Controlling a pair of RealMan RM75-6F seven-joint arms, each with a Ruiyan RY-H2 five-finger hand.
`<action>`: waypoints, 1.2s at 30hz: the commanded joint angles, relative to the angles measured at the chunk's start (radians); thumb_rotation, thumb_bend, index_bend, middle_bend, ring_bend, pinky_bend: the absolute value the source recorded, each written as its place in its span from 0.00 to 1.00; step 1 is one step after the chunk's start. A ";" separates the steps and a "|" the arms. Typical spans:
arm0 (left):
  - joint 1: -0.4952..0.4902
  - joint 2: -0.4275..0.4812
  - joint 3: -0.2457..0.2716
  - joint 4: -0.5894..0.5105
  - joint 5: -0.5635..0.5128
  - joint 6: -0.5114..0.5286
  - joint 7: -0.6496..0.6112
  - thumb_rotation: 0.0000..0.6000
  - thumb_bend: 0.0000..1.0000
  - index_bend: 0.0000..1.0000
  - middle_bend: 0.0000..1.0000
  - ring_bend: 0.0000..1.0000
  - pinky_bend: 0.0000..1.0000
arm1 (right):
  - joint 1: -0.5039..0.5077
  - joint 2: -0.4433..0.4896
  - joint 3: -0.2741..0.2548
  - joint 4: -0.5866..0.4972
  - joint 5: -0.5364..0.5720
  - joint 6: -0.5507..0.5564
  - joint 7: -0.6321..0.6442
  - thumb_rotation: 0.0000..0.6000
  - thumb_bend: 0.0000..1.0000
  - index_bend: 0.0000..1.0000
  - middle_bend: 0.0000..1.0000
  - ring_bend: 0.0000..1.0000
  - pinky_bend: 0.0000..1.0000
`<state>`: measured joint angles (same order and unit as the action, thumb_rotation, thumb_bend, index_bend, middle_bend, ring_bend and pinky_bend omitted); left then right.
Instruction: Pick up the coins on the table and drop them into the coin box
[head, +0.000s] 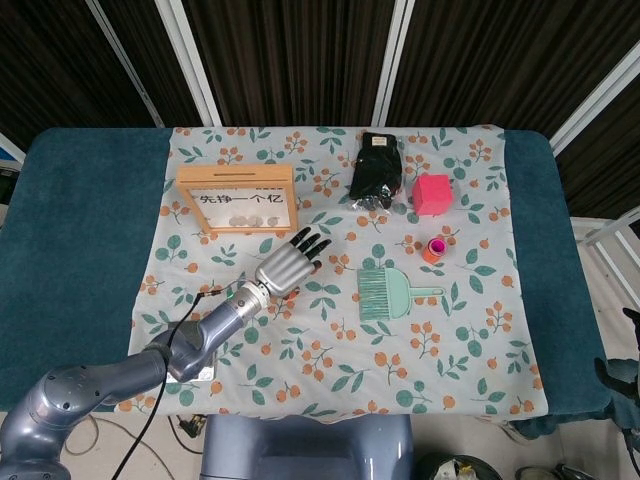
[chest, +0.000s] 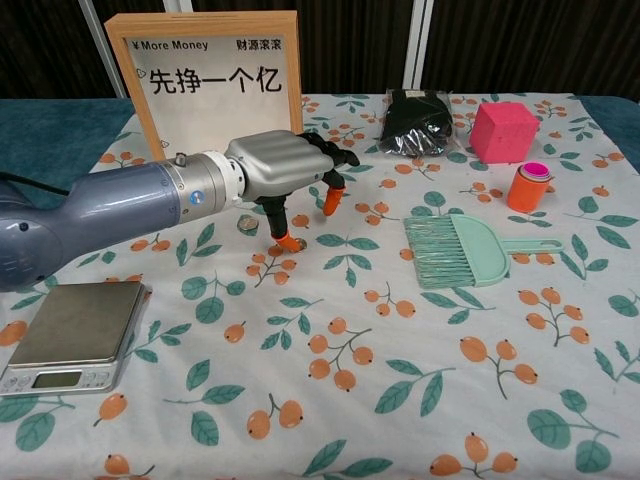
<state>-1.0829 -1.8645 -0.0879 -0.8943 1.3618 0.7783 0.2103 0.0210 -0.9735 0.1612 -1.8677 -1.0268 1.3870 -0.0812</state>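
Probably the coin (chest: 243, 225), thin, rigid and slick (flat on soft cloth), needs pinching by its rim; left hand (chest: 285, 170) hovers spread, holding nothing.

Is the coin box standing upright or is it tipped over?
Upright: the coin box stands on its base, front panel vertical, facing the chest camera.

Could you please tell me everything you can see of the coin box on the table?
The coin box is a flat case with a pale wooden frame, standing upright near the table's far left. Its pale front panel bears "More Money" and large Chinese characters in black. The head view shows a dark slot in its top edge and a few coins lying at the bottom behind the panel. It stands on the floral tablecloth. The left hand hovers just in front, not touching it.
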 joint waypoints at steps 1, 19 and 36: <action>0.001 0.001 -0.002 0.000 0.002 0.001 0.001 1.00 0.09 0.45 0.01 0.00 0.00 | 0.000 0.000 0.000 0.000 0.000 0.000 0.001 1.00 0.39 0.16 0.06 0.02 0.00; 0.003 0.001 -0.008 0.005 0.020 -0.016 0.003 1.00 0.09 0.46 0.01 0.00 0.00 | 0.002 0.000 -0.001 0.000 0.005 -0.001 -0.005 1.00 0.39 0.16 0.06 0.02 0.00; -0.005 0.017 -0.029 -0.029 -0.005 -0.051 0.055 1.00 0.09 0.48 0.01 0.00 0.00 | 0.005 0.003 -0.004 -0.001 0.008 -0.007 -0.007 1.00 0.39 0.16 0.06 0.02 0.00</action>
<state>-1.0878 -1.8475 -0.1166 -0.9226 1.3572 0.7274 0.2644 0.0265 -0.9704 0.1575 -1.8682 -1.0191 1.3804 -0.0885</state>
